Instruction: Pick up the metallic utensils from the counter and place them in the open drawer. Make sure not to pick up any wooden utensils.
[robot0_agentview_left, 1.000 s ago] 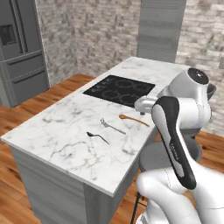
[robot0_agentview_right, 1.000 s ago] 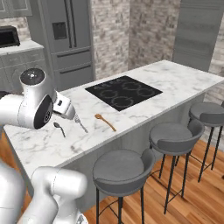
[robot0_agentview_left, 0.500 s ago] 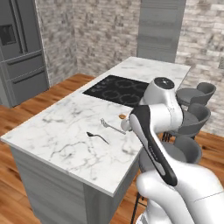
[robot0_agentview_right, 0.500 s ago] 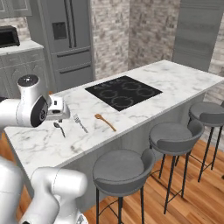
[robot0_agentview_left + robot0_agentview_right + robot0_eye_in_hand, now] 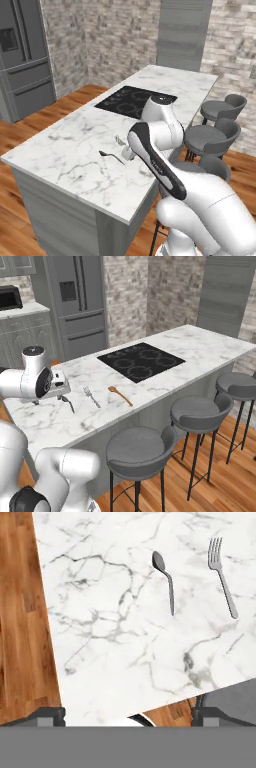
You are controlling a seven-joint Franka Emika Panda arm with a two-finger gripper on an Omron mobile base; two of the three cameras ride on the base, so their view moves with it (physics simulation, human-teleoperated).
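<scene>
arm swung left over counter; jaws spread wide, empty, above spoon, fork.

Two base cameras looked forward and down from behind the arm, left and right, sharing the white marble surface. The hand camera looked straight down on it, close.

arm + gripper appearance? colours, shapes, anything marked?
Glossy white rounded arm with a black stripe along one link and dark joint caps. A grey disc tops the wrist joint in the right base view. Gripper: two small dark blocky finger tips. No cables visible; small white lettering on the black stripe.
</scene>
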